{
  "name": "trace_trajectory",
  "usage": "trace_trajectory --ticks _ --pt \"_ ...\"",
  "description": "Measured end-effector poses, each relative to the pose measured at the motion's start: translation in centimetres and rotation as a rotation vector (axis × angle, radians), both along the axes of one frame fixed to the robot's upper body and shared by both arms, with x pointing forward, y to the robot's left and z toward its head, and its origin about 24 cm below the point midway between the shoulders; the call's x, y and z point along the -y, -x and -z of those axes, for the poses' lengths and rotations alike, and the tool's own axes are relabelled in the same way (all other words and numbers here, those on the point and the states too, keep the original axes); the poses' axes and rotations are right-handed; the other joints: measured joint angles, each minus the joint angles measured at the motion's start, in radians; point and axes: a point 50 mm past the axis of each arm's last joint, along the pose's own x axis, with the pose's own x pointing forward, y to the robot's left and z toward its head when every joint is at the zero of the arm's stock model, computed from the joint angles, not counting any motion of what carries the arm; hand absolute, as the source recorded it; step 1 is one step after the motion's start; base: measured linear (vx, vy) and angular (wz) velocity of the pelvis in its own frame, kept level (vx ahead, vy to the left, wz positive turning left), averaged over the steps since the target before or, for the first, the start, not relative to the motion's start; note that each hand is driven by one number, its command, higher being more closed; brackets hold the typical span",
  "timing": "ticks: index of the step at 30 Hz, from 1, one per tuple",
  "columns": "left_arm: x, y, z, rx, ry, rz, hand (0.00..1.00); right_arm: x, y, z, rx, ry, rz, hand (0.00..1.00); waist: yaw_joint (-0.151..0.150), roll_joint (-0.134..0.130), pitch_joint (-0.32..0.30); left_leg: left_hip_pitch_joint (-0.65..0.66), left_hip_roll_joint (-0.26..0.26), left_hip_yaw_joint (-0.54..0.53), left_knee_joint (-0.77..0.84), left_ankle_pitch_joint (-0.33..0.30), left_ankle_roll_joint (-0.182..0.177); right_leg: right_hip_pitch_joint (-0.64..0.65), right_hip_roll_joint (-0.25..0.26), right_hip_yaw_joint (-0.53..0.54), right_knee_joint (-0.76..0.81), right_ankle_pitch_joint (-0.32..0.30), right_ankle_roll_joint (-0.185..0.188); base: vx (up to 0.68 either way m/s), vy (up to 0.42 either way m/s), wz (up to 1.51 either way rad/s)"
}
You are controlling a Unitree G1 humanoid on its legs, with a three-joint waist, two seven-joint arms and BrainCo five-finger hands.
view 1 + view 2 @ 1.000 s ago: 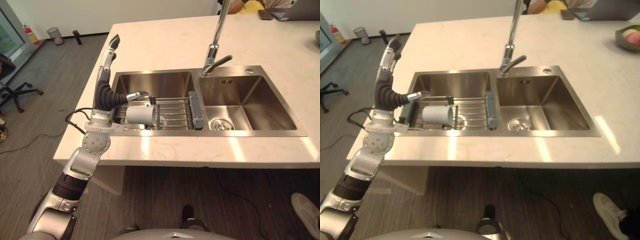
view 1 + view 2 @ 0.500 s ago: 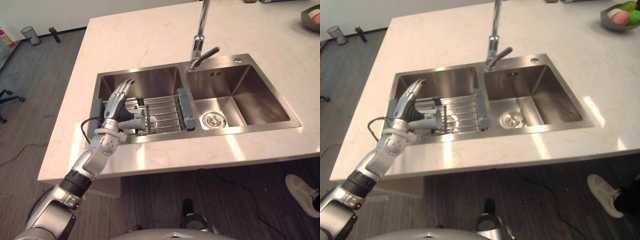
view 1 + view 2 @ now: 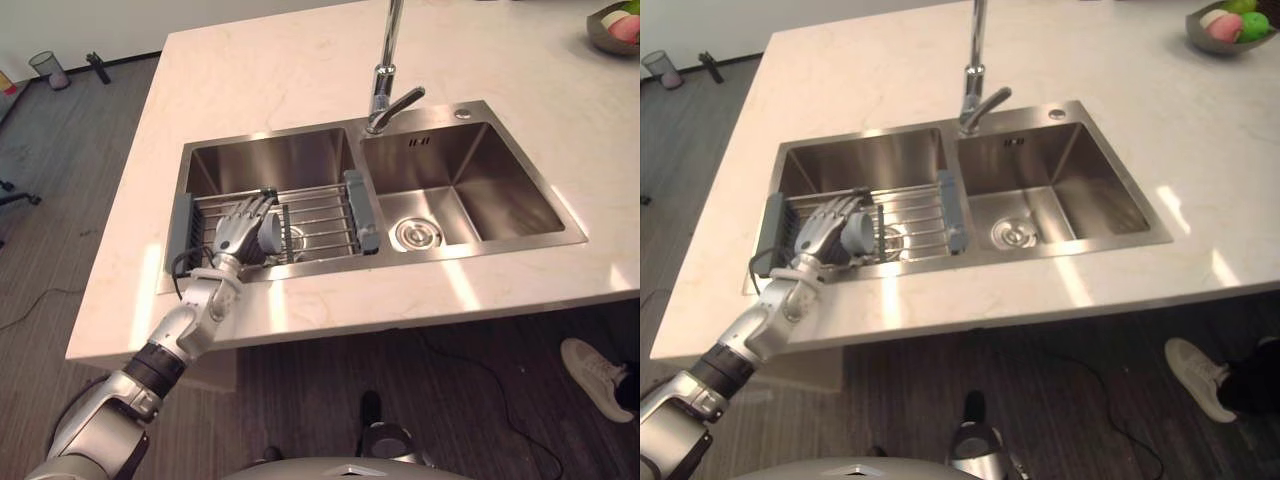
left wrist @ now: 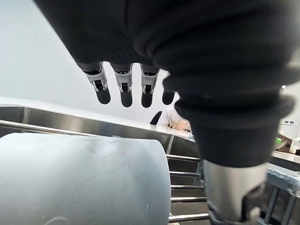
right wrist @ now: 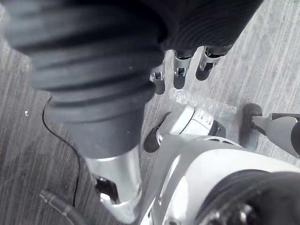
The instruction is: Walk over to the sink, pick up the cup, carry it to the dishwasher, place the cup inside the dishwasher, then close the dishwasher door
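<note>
A pale grey cup (image 3: pixel 271 232) lies on its side on the wire rack (image 3: pixel 322 214) across the left basin of the steel sink (image 3: pixel 270 165). My left hand (image 3: pixel 236 226) rests over the cup from the near side, fingers straight and spread along its top. In the left wrist view the fingers (image 4: pixel 123 89) reach out above the cup's rounded wall (image 4: pixel 84 178) without curling round it, and the thumb (image 4: pixel 229 192) stands beside it. My right hand (image 5: pixel 180 75) hangs low over the floor with relaxed fingers, holding nothing.
A tall faucet (image 3: pixel 384 75) stands behind the divide between the basins. The right basin (image 3: pixel 470 195) has a drain (image 3: pixel 413 234). A fruit bowl (image 3: pixel 1225 18) sits at the far right of the pale counter (image 3: pixel 250 90). A person's shoe (image 3: pixel 596 376) shows on the floor at the right.
My left hand has come down from a raised, upright pose onto the cup on the rack. The whole view has shifted as the camera moved.
</note>
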Motion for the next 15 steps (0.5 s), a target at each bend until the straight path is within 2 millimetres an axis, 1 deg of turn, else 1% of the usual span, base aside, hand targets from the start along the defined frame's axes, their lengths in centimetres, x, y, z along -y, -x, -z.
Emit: trace_trajectory --ticks 3,6,8,10,11,12,15 --pt "-0.1 -0.2 -0.1 0.019 -0.057 -0.032 0.00 -0.1 -0.1 0.0 0.003 -0.002 -0.010 0.00 -0.005 -0.002 0.001 0.001 -0.006 0.000 0.002 0.000 0.000 0.003 -0.003 -0.002 0.000 -0.001 0.001 0.05 0.014 0.02" --pt "-0.7 -0.4 0.5 0.032 -0.153 -0.082 0.00 -0.1 -0.1 0.0 0.004 -0.005 -0.015 0.00 -0.014 -0.008 0.004 0.002 -0.017 0.000 0.002 -0.002 0.005 0.004 -0.010 -0.001 0.000 0.002 0.006 0.00 0.011 0.01" --pt "-1.3 -0.7 1.2 0.030 -0.221 -0.130 0.00 -0.5 -0.1 0.1 0.001 -0.015 -0.053 0.00 -0.015 -0.024 0.014 0.011 -0.018 0.001 0.004 -0.004 0.008 0.014 -0.014 0.001 -0.001 0.000 0.008 0.00 0.000 0.00" --pt "-1.6 -0.7 1.9 0.026 -0.241 -0.160 0.00 -0.8 0.0 0.1 0.000 -0.027 -0.070 0.00 -0.015 -0.031 0.015 0.013 -0.016 0.001 0.010 -0.011 0.011 0.018 -0.013 0.001 -0.001 -0.006 0.014 -0.02 0.002 0.00" --pt "-1.7 -0.7 1.9 0.038 -0.239 -0.167 0.00 -0.8 0.0 0.1 -0.002 -0.026 -0.080 0.00 -0.015 -0.031 0.015 0.012 -0.016 0.001 0.011 -0.020 0.008 0.018 -0.013 0.002 -0.001 -0.006 0.014 -0.04 0.005 0.00" --pt "-1.7 -0.7 1.9 0.043 -0.239 -0.169 0.00 -0.8 0.1 0.1 -0.002 -0.026 -0.081 0.00 -0.016 -0.031 0.015 0.011 -0.015 0.001 0.011 -0.024 0.012 0.017 -0.013 0.002 -0.001 -0.006 0.014 0.00 0.000 0.00" --pt "-1.7 -0.7 2.1 0.056 -0.218 -0.171 0.00 -0.6 0.2 0.1 -0.003 -0.023 -0.082 0.00 -0.017 -0.027 0.012 0.009 -0.010 0.001 0.011 -0.029 0.007 0.016 -0.008 0.004 0.000 -0.010 0.013 0.00 0.000 0.00"
